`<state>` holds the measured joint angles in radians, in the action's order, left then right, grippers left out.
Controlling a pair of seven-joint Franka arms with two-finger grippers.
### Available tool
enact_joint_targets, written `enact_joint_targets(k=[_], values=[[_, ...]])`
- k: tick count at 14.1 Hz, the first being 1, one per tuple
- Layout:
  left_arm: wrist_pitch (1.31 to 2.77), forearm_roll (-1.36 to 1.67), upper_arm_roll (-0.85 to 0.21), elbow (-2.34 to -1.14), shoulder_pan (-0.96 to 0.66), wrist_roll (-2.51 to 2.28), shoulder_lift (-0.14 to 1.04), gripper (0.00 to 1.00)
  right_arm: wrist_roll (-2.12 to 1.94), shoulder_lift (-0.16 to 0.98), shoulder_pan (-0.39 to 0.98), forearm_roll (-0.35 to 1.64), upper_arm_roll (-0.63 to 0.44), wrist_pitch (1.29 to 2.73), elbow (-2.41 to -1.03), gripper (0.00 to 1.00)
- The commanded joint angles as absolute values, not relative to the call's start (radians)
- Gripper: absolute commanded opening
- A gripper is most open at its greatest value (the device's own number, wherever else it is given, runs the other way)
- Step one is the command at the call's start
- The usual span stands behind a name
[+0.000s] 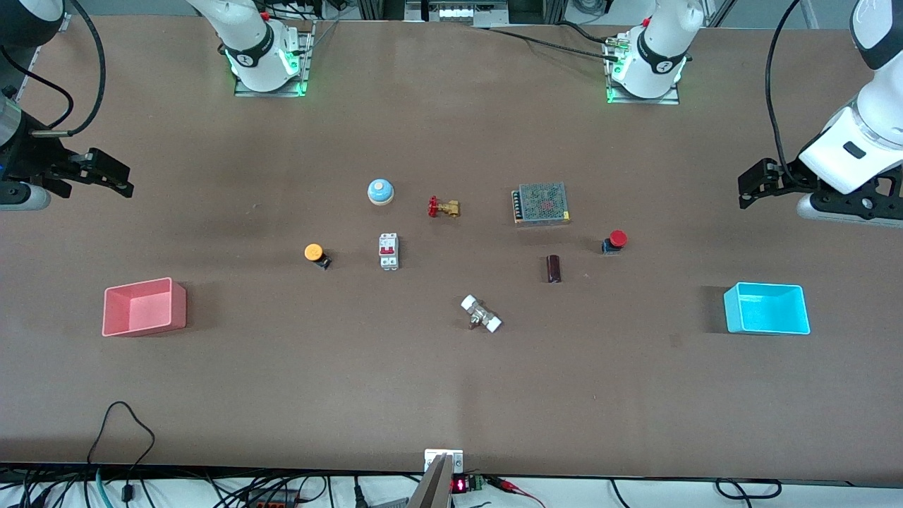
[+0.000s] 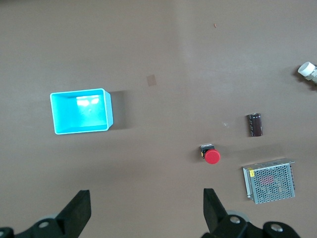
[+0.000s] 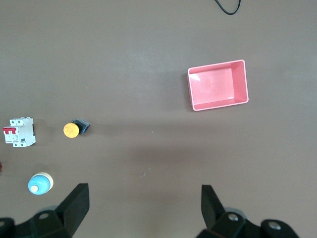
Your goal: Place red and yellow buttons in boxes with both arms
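The red mushroom-cap push-button [image 1: 616, 240] lies near the meshed metal power supply [image 1: 542, 203]; the orange-yellow-capped push-button [image 1: 315, 254] lies well off toward the pink-red plastic bin [image 1: 144, 307]. Both look light, rigid and apt to roll, so grip their dark bases. Left gripper [image 2: 143, 210] and right gripper [image 3: 143, 207] hover with jaws wide, empty.

Even, fairly bright light falls from overhead on the brown counter [image 1: 451, 395], and all three views are sharp with no motion blur. Shadows are soft and short. In the left wrist view the cyan box [image 2: 81, 111] throws a faint shadow on the counter just beside it, and two pale glare spots show on its inner wall. The pink box [image 1: 144, 306] carries a washed-out sheen on its floor in the front view. Broad, dim smudges of shade lie on the counter in both wrist views. Green lamps glow at the two arm bases [image 1: 268, 70], tinting the plates beneath them. The counter's long edges bow slightly in the front view.
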<state>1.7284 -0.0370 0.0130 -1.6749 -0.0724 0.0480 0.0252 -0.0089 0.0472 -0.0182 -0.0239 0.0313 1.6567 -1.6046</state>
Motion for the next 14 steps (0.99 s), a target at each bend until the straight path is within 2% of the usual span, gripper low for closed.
enact_joint_targets(k=[1, 6, 11, 14], values=[[1.704, -0.025, 0.020, -1.657, -0.078, 0.058, 0.028, 1.00, -0.020, 0.061, -0.005, -0.038, 0.021, 1.626, -1.572, 1.00], [1.703, -0.021, 0.020, -1.658, -0.078, 0.058, 0.032, 1.00, -0.012, 0.075, -0.005, -0.028, 0.026, 1.626, -1.572, 1.00], [1.629, -0.023, -0.003, -1.658, -0.118, 0.069, 0.124, 1.00, -0.017, 0.167, 0.058, -0.025, 0.031, 1.631, -1.577, 1.00], [1.696, -0.017, -0.028, -1.657, -0.149, -0.010, 0.225, 1.00, 0.079, 0.230, 0.112, 0.003, 0.031, 1.748, -1.618, 1.00]])
